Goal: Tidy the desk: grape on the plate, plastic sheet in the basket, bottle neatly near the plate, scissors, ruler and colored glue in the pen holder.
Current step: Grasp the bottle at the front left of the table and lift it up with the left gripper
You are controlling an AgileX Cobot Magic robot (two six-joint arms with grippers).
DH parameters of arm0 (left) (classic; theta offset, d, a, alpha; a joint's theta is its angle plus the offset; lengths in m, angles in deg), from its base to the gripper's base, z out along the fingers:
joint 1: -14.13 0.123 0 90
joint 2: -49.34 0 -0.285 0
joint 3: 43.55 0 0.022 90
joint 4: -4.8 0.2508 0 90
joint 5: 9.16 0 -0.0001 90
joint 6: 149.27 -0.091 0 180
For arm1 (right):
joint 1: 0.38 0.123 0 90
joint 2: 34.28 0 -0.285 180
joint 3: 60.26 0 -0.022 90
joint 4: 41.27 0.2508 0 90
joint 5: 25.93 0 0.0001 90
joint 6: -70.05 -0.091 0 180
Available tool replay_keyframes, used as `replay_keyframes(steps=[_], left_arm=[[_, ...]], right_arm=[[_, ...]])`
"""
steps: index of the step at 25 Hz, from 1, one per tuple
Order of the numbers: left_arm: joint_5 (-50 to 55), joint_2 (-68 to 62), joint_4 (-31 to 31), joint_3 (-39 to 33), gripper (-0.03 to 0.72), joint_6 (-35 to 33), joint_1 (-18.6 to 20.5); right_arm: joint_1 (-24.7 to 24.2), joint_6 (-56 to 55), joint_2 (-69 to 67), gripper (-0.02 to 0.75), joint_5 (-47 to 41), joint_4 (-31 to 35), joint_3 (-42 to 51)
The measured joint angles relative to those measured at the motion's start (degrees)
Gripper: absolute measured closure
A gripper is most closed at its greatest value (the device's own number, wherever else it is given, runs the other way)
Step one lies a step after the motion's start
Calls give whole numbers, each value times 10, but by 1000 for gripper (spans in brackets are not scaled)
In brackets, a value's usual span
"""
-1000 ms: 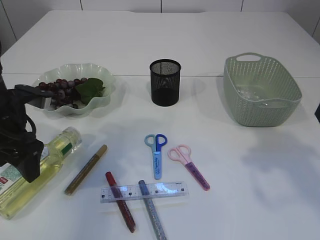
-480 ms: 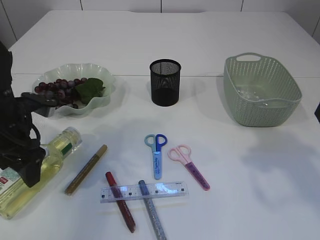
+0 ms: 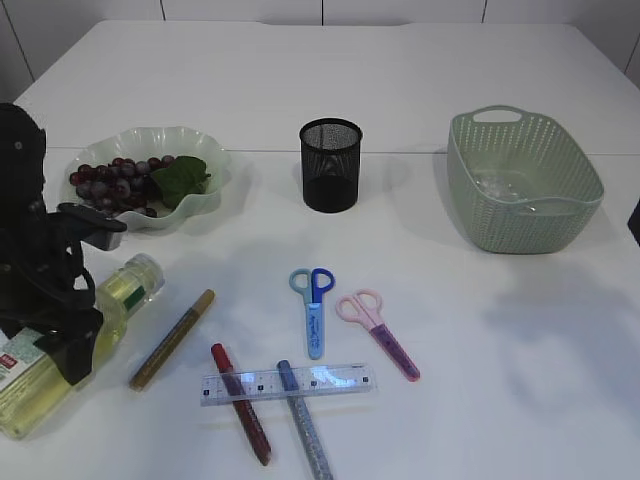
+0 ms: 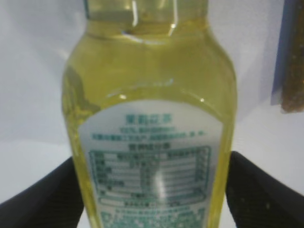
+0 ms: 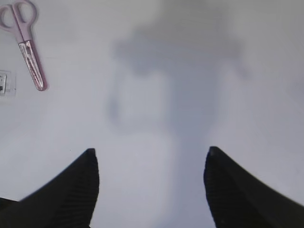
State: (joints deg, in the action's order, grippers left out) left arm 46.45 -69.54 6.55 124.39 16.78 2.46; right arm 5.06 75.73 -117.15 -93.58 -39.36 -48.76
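**On the white desk, left arm down over the lying bottle**

Across the white table (image 3: pixel 420 70), the biggest thing is the green basket (image 3: pixel 525 180) at right, with a clear plastic sheet (image 3: pixel 505 188) faintly visible inside. Next, the black left arm blocks much of the bottle (image 3: pixel 60 350), which lies on its side at the near left edge. The left gripper (image 4: pixel 152 190) stands spread, one finger either side of the bottle; whether they touch it I cannot tell. One plate (image 3: pixel 150 178) holds the grapes (image 3: pixel 115 183). One mesh pen holder (image 3: pixel 330 165) stands empty-looking at centre. One ruler (image 3: pixel 288 383) lies crossed with two of three glue pens (image 3: pixel 240 415). Two scissors: blue (image 3: pixel 313 310) and pink (image 3: pixel 378 332). The right gripper (image 5: pixel 149 185) hangs released over bare table.
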Motion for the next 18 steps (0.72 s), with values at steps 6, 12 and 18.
replay_keyframes(steps=[6,12,18], left_arm=[[-2,-17,-1,1,89,0,0],[-2,-18,-6,4,197,0,0],[-1,-18,-11,5,232,0,0]], right_arm=[[0,0,0,196,1,0,0],[0,0,0,196,1,0,0],[0,1,0,196,2,0,0]])
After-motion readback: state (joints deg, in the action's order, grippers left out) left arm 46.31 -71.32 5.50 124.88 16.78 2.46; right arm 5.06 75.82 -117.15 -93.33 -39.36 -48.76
